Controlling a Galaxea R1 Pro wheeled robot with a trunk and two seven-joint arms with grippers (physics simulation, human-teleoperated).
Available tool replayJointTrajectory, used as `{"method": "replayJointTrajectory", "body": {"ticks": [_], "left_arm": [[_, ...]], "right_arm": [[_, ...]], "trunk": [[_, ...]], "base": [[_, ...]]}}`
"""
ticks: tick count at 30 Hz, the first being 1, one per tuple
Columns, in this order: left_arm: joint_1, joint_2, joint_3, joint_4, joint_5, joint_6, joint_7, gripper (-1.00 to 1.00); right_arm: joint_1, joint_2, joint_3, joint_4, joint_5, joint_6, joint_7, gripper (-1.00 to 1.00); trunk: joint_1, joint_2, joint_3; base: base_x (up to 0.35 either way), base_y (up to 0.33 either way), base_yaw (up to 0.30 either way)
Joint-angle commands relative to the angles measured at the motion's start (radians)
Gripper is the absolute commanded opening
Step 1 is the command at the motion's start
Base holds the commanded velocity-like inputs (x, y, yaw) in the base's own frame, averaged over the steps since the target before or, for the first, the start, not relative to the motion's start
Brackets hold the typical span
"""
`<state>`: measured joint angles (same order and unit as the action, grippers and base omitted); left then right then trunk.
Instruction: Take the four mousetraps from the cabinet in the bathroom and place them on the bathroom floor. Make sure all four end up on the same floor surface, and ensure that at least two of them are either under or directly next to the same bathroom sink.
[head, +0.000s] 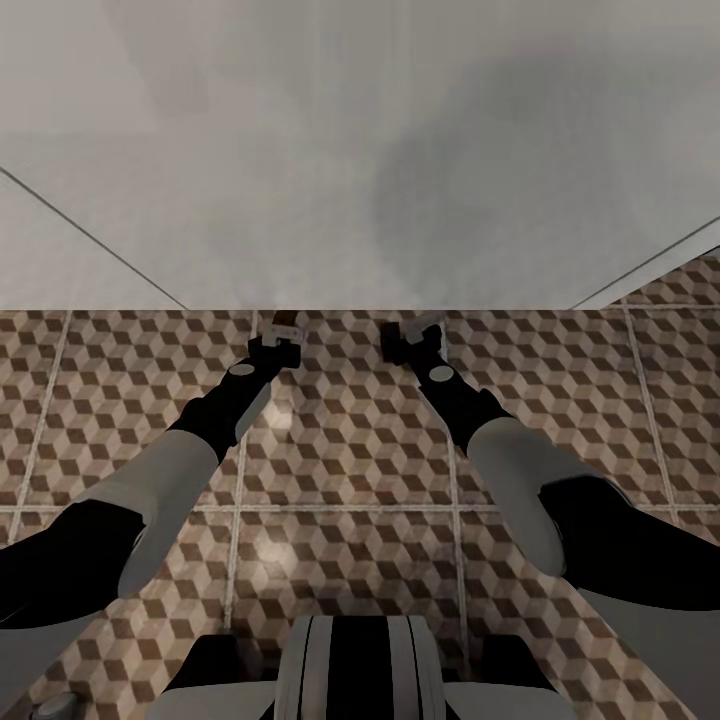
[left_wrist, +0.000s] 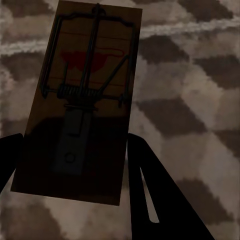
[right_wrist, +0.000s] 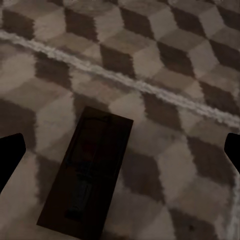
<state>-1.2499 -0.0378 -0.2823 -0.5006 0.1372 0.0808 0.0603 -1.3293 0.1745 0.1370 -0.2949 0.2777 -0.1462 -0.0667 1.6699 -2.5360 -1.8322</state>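
Left wrist: left gripper clamps flat brown wooden mousetrap, wire spring, red mark, above cube-patterned tile floor | Right wrist: second dark mousetrap flat on floor, right gripper spread wide, released.

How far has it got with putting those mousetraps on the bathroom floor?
Partly there. One mousetrap already lies on the bathroom floor, below the open jaws of the right gripper. A second mousetrap is in hand, held between the left gripper jaws above the tiles. The other two are out of sight, so presumably left to do.
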Motion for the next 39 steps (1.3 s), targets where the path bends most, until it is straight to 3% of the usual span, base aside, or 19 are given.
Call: {"method": "replayJointTrajectory", "body": {"ticks": [1,39], "left_arm": [[0.0,0.001,-0.008,-0.002,0.007,0.005,0.009,-1.0],[0.0,-0.017,-0.011,0.08,0.0,-0.001,0.01,-1.0]], "right_arm": [[-0.001,0.0,0.003,0.001,0.009,-0.002,-0.007,1.0],[0.001,0.0,0.003,0.039,0.009,-0.041,-0.007,1.0]], "trunk": [[0.0,0.0,0.0],[0.0,0.0,0.0]], "base": [[0.0,0.0,0.0],[0.0,0.0,0.0]]}}
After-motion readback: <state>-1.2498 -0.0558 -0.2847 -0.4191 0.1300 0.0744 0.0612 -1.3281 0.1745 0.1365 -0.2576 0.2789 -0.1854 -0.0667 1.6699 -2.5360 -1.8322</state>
